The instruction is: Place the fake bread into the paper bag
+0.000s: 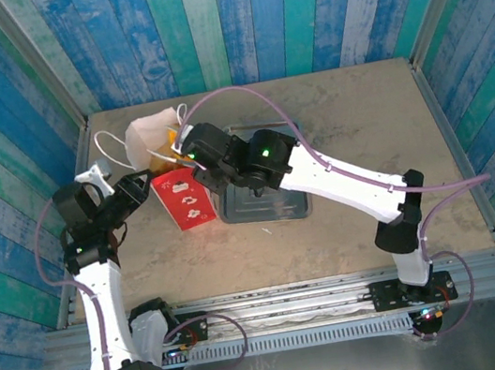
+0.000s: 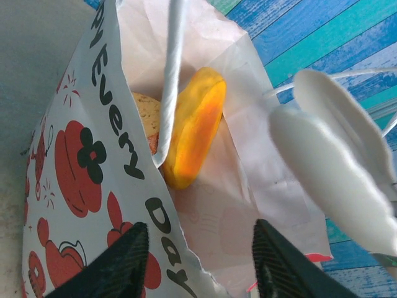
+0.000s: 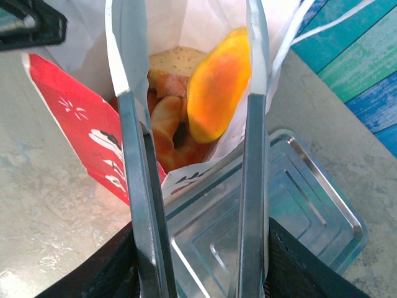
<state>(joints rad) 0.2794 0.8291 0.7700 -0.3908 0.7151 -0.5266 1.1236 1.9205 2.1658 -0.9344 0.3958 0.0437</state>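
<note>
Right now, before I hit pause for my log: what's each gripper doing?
Left gripper: open, astride the paper bag's printed wall.
Right gripper: holding the metal tongs.

1 paper bag [image 1: 185, 198]; approx 4 fake bread pcs [image 3: 217, 87], poss more hidden; 1 tray [image 1: 275, 205]; 1 tongs [image 3: 138, 174].

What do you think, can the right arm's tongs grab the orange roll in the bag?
Probably yes: the tongs straddle the orange roll inside the open paper bag, with nothing between them and it.
</note>
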